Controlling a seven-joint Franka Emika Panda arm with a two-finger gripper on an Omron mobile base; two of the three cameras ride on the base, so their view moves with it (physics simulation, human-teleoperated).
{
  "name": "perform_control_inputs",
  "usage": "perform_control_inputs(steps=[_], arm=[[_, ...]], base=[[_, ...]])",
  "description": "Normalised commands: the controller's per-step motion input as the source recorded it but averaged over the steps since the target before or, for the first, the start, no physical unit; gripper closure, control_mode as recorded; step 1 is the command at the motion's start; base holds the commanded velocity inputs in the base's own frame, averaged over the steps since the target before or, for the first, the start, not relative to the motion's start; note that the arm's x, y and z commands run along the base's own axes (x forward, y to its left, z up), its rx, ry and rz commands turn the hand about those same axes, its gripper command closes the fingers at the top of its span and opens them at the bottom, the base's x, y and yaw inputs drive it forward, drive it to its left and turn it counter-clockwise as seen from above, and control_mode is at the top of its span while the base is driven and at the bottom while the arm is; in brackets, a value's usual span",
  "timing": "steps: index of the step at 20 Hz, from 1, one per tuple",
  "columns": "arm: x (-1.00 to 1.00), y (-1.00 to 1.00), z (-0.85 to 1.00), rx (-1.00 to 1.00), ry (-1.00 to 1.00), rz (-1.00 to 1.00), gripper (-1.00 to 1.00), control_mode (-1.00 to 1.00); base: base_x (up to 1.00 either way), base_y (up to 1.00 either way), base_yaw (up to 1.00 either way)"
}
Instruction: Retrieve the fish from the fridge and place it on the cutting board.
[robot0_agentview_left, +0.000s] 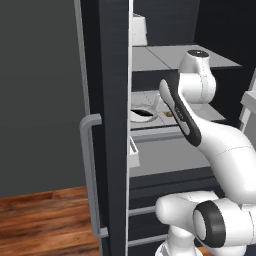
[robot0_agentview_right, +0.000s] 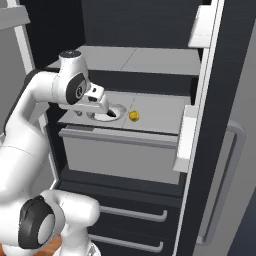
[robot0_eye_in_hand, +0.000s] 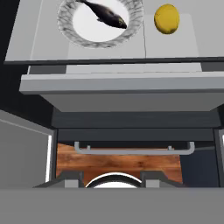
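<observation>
The black fridge (robot0_agentview_left: 107, 100) stands open, showing its light grey inner shelves (robot0_agentview_right: 150, 60). On the middle shelf lies the small dark grey fish (robot0_eye_in_hand: 107, 15), resting on a white round plate (robot0_eye_in_hand: 83, 26). The same plate (robot0_agentview_left: 141, 114) is partly covered by my hand in the right base view. My gripper (robot0_eye_in_hand: 113, 178) hangs open in front of the shelf edge, short of the plate, with nothing between its fingers. It points down toward the drawer front. The cutting board is out of view.
A yellow lemon-like fruit (robot0_eye_in_hand: 166, 19) sits right of the plate on the same shelf (robot0_agentview_right: 134, 116). Below the shelf is a grey drawer (robot0_agentview_right: 120, 152). The left door with its grey bar handle (robot0_agentview_left: 90, 175) and the right door (robot0_agentview_right: 220, 125) flank the opening. Wooden floor (robot0_agentview_left: 40, 220) lies left.
</observation>
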Motion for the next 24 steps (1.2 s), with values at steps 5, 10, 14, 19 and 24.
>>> perform_control_inputs(steps=[5, 10, 14, 19, 24], arm=[[0.00, -0.02, 0.00, 0.00, 0.00, -0.01, -1.00, -1.00], [0.05, 0.00, -0.16, 0.00, 0.00, 0.02, -1.00, -1.00], [0.07, -0.04, -0.44, -0.01, 0.00, 0.08, -1.00, -1.00], [0.12, -0.17, -0.34, -0.01, -0.04, 0.12, -1.00, -1.00], [0.22, -0.03, 0.00, 0.00, -0.05, 0.12, -1.00, -1.00]], base=[[0.00, 0.00, 0.00], [0.00, 0.00, 0.00], [0.00, 0.00, 0.00], [0.00, 0.00, 0.00], [0.00, 0.00, 0.00]])
